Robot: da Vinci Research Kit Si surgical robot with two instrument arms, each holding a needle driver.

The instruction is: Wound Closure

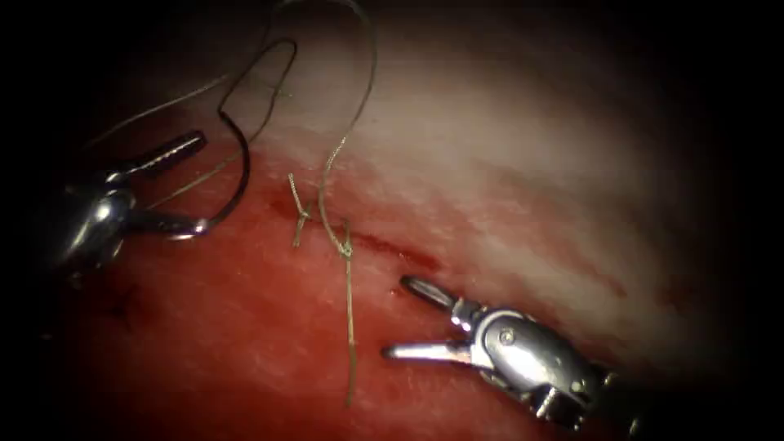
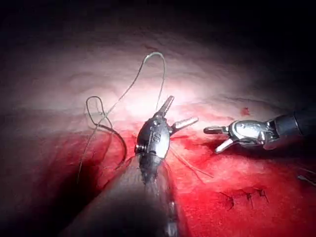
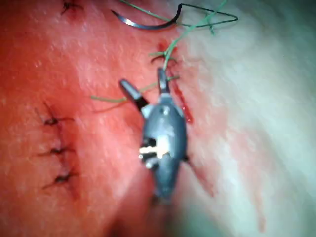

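Note:
The curved needle (image 1: 245,171) lies on the tissue, left of the cut (image 1: 392,249), and is not driven in. Its lower end rests by the lower jaw of my left tool (image 1: 198,182), whose jaws stand wide open and hold nothing. Thread (image 1: 359,98) runs from the needle's upper end in a loop to a knot (image 1: 347,247) on the cut, with a long tail (image 1: 351,343) hanging down. My right tool (image 1: 395,317) is open and empty just right of that tail. The needle (image 3: 148,23) lies beyond my right tool (image 3: 141,77). My left tool (image 2: 184,108) faces my right tool (image 2: 211,140).
A second knot (image 1: 300,214) with short cut ends sits on the cut left of the first. Red fluid covers the lower tissue (image 1: 245,343); the upper tissue (image 1: 506,122) is pale. A row of finished dark stitches (image 3: 57,148) (image 2: 247,197) lies apart from this cut.

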